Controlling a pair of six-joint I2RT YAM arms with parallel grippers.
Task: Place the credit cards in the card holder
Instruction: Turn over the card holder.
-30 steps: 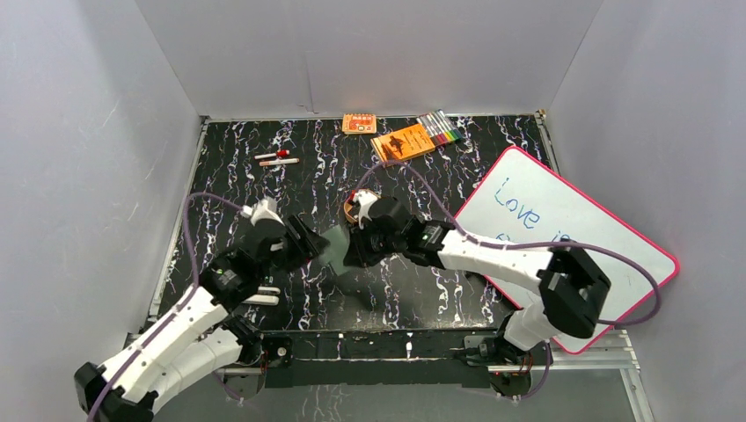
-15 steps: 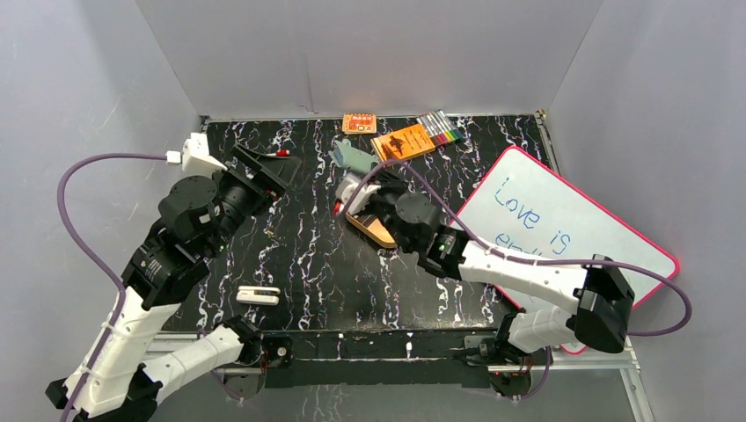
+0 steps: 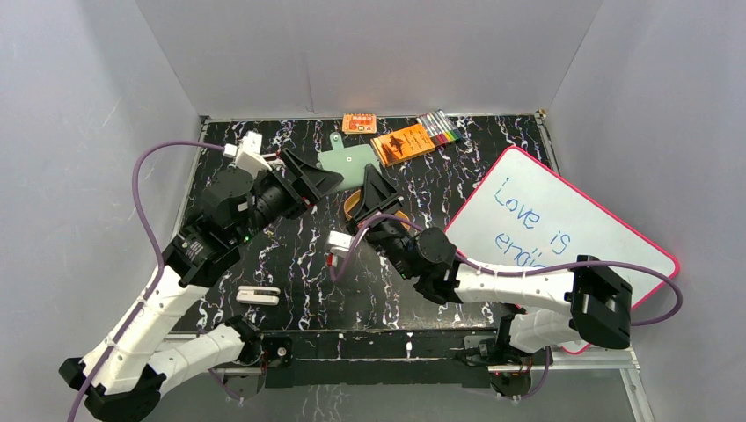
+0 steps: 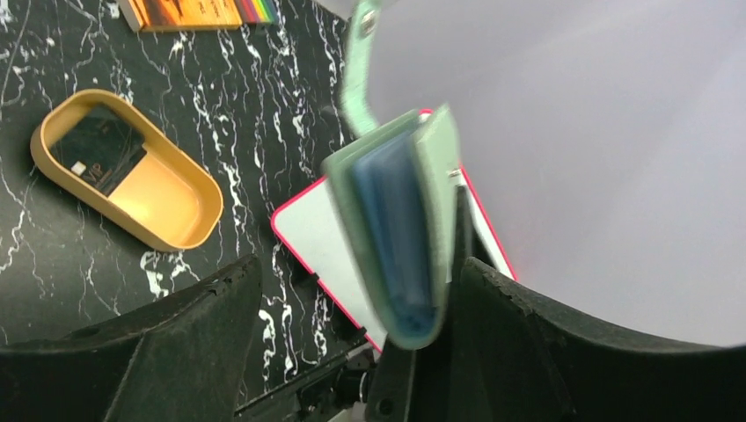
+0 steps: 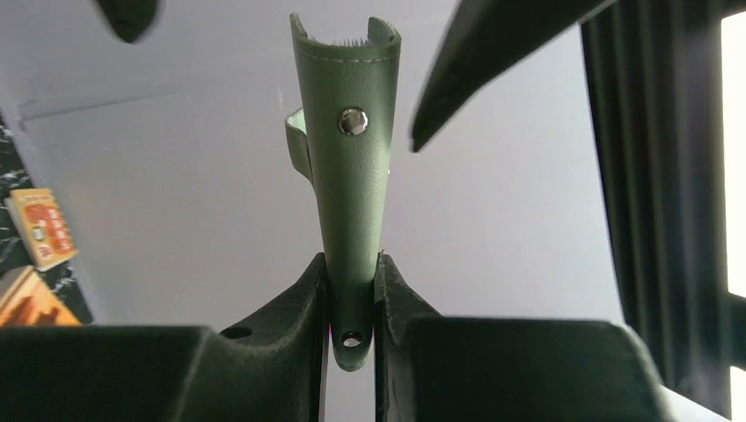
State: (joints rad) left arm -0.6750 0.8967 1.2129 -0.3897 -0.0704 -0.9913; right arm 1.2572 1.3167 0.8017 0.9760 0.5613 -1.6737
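My left hand (image 4: 356, 268) has just spread wide; the card holder (image 5: 350, 167) stays pinched in my right hand (image 5: 352, 264), ready for loading.

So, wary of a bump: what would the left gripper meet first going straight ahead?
Probably the card holder, held by the right gripper, just ahead of the left gripper's open fingers; depth is unclear.

My left arm (image 3: 163, 308) and right arm (image 3: 519, 283) are white shells with black joints, a purple cable (image 3: 136, 180) looping off each, fingers (image 5: 264, 360) matte black
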